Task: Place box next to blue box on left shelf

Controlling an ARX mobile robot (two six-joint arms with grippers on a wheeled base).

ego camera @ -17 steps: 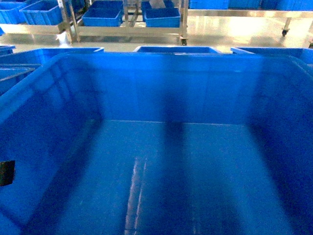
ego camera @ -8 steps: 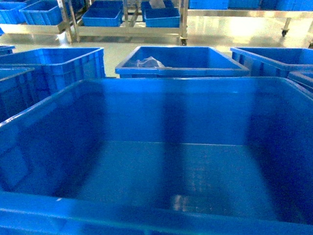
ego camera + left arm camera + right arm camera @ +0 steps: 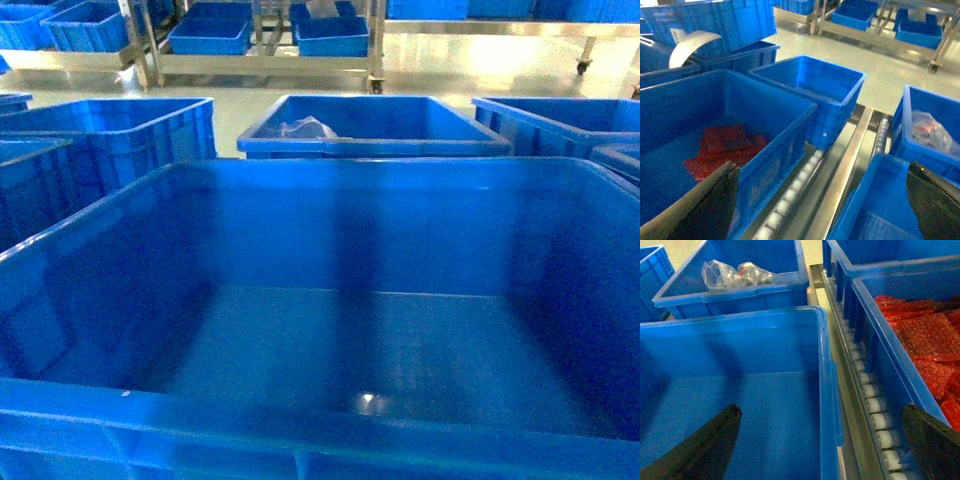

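The box (image 3: 400, 220), a large open-top blue crate, fills the head view with its floor bare and its near rim along the bottom. Neither gripper shows in the head view. In the left wrist view my left gripper (image 3: 822, 212) is open, its fingers set wide over the roller rail (image 3: 800, 185) and the box's left wall (image 3: 875, 200). In the right wrist view my right gripper (image 3: 820, 450) is open and straddles the box's right wall (image 3: 827, 390). Several blue crates stand around; which is the task's blue box I cannot tell.
Crates of red packets (image 3: 725, 150) (image 3: 930, 340) flank the box on both sides. Ahead stands a crate (image 3: 370, 145) holding a plastic bag (image 3: 735, 272), with crates left (image 3: 120, 130) and right (image 3: 550, 120) of it. A metal shelf cart (image 3: 260, 60) with blue crates stands behind.
A second ago the box filled the head view, closer and higher. It has since sunk lower, baring its near rim and the crates behind, and has held still over the last half second.
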